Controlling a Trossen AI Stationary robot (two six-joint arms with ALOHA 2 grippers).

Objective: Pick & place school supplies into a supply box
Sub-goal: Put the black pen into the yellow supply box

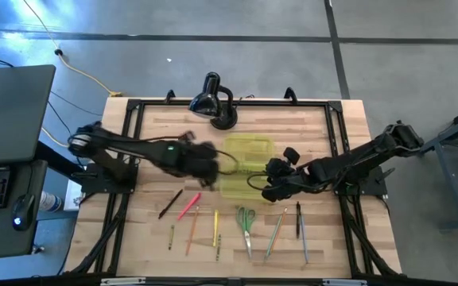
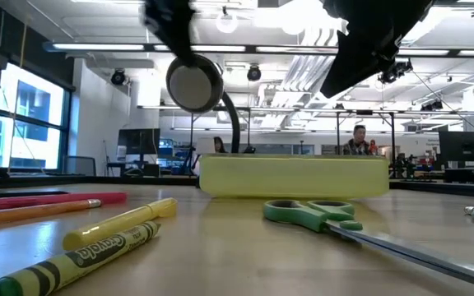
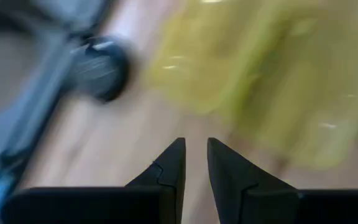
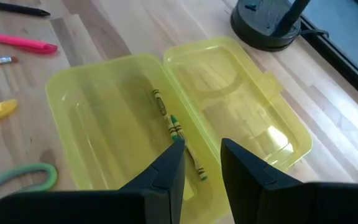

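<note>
Only one text can be read: the brand word "Crayola" in black letters inside a yellow oval, printed on the green and yellow paper wrapper of the crayon (image 2: 64,267) that lies nearest to the camera in the low view. In the right wrist view, two crayons (image 4: 178,134) just ahead of the right gripper (image 4: 201,163), inside the supply box (image 4: 92,93), carry similar wrappers, but their print is too small to read
</note>
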